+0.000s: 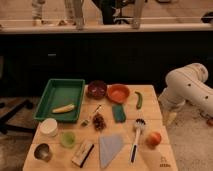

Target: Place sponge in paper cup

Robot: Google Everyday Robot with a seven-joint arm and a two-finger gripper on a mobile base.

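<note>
- Near the middle of the table point(150, 120), the sponge point(118, 113) lies flat just below the orange bowl point(118, 92); nothing touches it.
- At the front-left corner area stands the paper cup point(49, 127), upright and well apart from the sponge, beside a green cup point(68, 139) and near a metal cup point(42, 151).
- Off the table's right edge hangs the gripper point(170, 118), fingers spread and holding nothing, well apart from both sponge and cup.
- By my judgement nothing of the task is done: reach, grasp, carry across and drop are all left.
- Surface: pale wooden planks, crowded with a green tray point(62, 95), brown bowl point(97, 89), cloth point(110, 148), brush point(136, 140) and a round fruit point(154, 138).
- Room: dark cabinets behind under a light counter, and a speckled floor to the right.
</note>
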